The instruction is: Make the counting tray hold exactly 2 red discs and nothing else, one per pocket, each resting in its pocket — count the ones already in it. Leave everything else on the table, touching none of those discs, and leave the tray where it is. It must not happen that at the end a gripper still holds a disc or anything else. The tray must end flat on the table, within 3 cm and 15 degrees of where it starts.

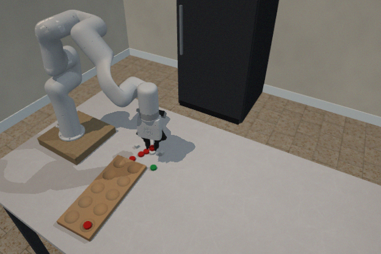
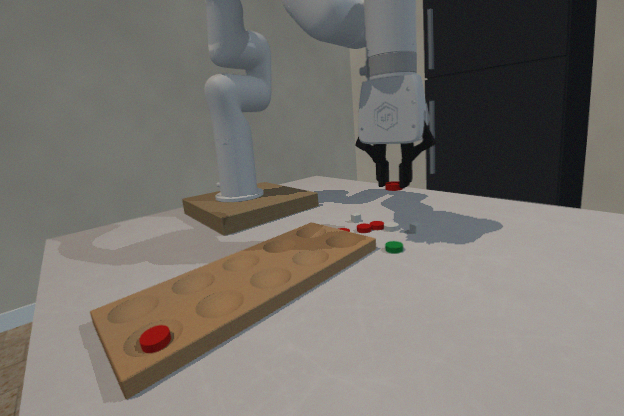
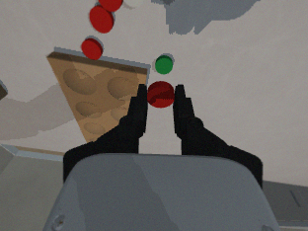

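My gripper (image 1: 151, 148) (image 2: 392, 182) (image 3: 160, 95) is shut on a red disc (image 1: 151, 147) (image 2: 392, 186) (image 3: 160, 93) and holds it a little above the table, beyond the far end of the wooden counting tray (image 1: 80, 214) (image 2: 176, 308) (image 3: 140, 74). One red disc (image 1: 87, 224) (image 2: 155, 338) rests in the tray's nearest pocket; the other pockets I see are empty. Three loose red discs (image 1: 132, 158) (image 1: 140, 154) (image 1: 146, 151) (image 2: 363, 227) (image 2: 376, 224) (image 3: 92, 48) (image 3: 102, 19) lie on the table by the tray's far end.
A green disc (image 1: 153, 167) (image 2: 394, 247) (image 3: 164, 64) lies on the table near the tray's far corner. A white disc (image 2: 390, 226) and small white pieces (image 2: 356, 217) (image 2: 412, 228) lie close by. The arm's wooden base (image 1: 77, 145) stands at the left. A black fridge (image 1: 221, 44) stands behind the table.
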Robot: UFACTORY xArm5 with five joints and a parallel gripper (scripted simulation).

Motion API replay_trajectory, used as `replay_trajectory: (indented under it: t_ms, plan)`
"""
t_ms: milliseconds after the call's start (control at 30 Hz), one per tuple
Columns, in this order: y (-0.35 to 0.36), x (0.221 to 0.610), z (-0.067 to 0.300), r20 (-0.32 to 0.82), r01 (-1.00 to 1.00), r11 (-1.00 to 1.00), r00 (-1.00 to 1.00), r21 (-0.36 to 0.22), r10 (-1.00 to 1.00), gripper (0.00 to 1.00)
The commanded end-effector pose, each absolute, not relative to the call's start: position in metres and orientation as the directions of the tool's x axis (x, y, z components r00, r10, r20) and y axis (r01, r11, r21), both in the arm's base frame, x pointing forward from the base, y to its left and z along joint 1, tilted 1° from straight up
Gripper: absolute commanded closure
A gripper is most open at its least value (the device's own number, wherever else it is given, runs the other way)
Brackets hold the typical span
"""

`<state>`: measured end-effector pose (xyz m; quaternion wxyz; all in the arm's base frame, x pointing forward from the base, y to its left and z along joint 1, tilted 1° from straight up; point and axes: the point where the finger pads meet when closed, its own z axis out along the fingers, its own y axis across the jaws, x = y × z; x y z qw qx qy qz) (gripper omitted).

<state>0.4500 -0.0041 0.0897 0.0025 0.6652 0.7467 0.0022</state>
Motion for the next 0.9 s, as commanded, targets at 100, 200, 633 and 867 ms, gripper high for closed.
replay_trajectory:
  t_ms: [100, 200, 633, 867]
  plan:
    - [-0.057, 0.453, 0.093, -0.002, 0.994, 0.112, -0.112, 0.010, 0.994, 1.00]
    - [-0.098, 0.449, 0.094, -0.003, 0.994, 0.112, -0.112, 0.008, 0.994, 1.00]
    - [-0.214, 0.418, 0.097, -0.002, 0.994, 0.112, -0.112, 0.003, 0.994, 1.00]
    - [-0.277, 0.386, 0.099, -0.001, 0.994, 0.112, -0.112, 0.001, 0.994, 1.00]
